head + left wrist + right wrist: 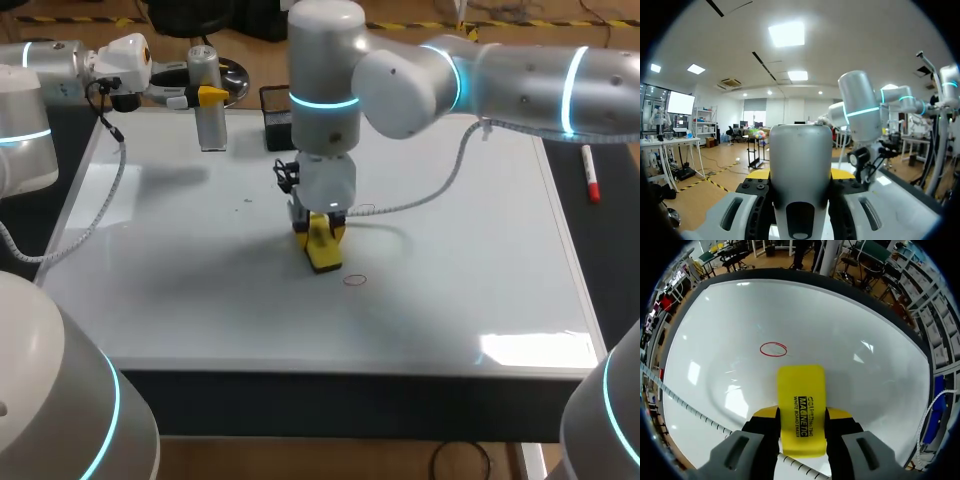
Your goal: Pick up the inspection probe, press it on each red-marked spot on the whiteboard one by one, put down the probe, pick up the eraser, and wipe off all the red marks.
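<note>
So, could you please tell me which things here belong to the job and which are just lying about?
Job: inspection probe in the left gripper; yellow eraser in the right gripper; red mark; whiteboard.
Lying about: red marker beside the whiteboard; black box at its far edge.

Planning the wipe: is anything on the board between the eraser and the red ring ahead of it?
Nothing visible does. Only bare whiteboard lies between the eraser in the right tool and the red ring.
</note>
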